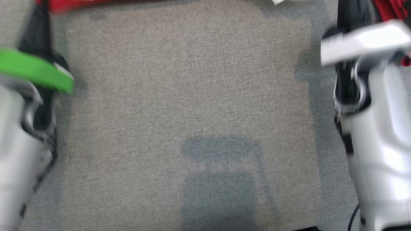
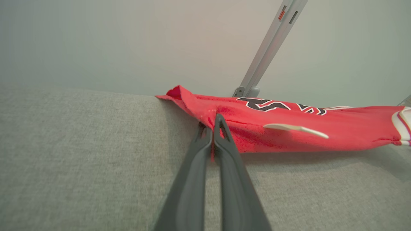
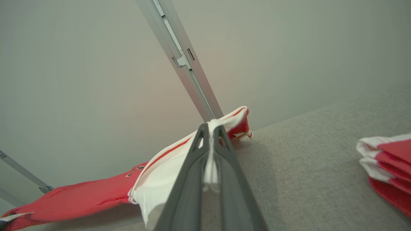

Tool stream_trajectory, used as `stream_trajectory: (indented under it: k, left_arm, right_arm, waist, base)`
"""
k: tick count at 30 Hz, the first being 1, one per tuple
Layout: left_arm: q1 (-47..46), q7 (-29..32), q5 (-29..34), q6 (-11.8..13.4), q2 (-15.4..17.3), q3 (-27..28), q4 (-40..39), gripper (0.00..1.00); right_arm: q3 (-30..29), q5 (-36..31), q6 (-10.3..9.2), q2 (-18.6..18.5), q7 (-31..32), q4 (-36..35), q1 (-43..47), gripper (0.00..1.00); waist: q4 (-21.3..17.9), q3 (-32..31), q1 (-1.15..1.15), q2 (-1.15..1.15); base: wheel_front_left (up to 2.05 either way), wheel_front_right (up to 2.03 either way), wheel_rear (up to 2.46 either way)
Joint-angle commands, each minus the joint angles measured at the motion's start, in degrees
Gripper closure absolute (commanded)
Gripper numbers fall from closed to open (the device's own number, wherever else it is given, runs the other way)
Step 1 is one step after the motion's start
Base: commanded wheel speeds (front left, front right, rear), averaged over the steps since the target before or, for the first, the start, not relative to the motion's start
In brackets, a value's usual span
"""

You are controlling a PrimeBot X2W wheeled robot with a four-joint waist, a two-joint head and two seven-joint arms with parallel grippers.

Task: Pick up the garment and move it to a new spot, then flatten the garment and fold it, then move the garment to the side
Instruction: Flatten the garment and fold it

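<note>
Red garment (image 2: 353, 128) with white trim and black white-edged lettering; speckled grey cloth surface (image 2: 80, 160).

1. The right gripper (image 3: 210, 128) pinches the white trim of a red garment (image 3: 80, 199) at the grey surface's (image 3: 305, 166) far edge.
2. A folded red-and-white pile (image 3: 388, 166) rests well apart on the same surface.

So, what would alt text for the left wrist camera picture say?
The left gripper pinches the edge of a red jersey stretched over a grey fabric surface. A pale wall and a slanted metal bar stand behind.
</note>
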Motion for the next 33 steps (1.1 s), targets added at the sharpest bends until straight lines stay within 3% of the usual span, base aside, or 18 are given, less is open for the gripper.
stream_trajectory:
  k: [1,6,14,18,23,33]
  left_arm:
    - [4.81,-0.67,0.4,-0.16,0.2,-0.52,-0.74,1.0]
    - [20.02,-0.98,0.72,0.11,-1.96,2.24,-5.28,1.0]
    - [46.73,-1.0,2.35,5.85,-7.07,10.23,-18.25,1.0]
    - [57.11,-0.99,1.98,8.12,-9.01,10.3,-25.13,1.0]
    - [60.87,1.35,1.31,9.17,-9.22,8.65,-31.54,1.0]
    - [49.66,10.6,0.45,12.05,-7.47,8.44,-36.38,1.0]
  right_arm:
    - [1.67,0.45,-0.02,-1.5,-0.7,-2.71,5.71,1.0]
    - [0.22,3.7,-0.08,-3.08,-1.66,-10.44,24.86,1.0]
    - [-1.63,6.18,-0.07,-3.58,2.51,-16.96,46.87,1.0]
    - [-3.18,7.4,-0.07,-2.74,3.68,-18.56,54.07,1.0]
    - [-4.15,7.18,-0.06,-2.38,5.16,-20.55,54.33,1.0]
    - [-3.07,2.06,-0.02,-5.31,13.71,-18.18,37.4,1.0]
  waist:
    - [1.14,-6.27,0.0,0.0]
    - [1.39,-13.88,0.0,0.0]
    - [0.4,-22.33,0.0,0.0]
    - [0.86,-22.63,0.0,0.0]
    - [1.48,-20.22,0.0,0.0]
    - [3.7,-14.73,0.0,0.0]
  base:
    - [0.0,0.0,0.0]
    - [0.0,0.0,0.0]
    - [0.0,0.0,0.0]
    - [0.0,0.0,0.0]
    - [0.0,0.0,0.0]
    - [0.0,0.0,0.0]
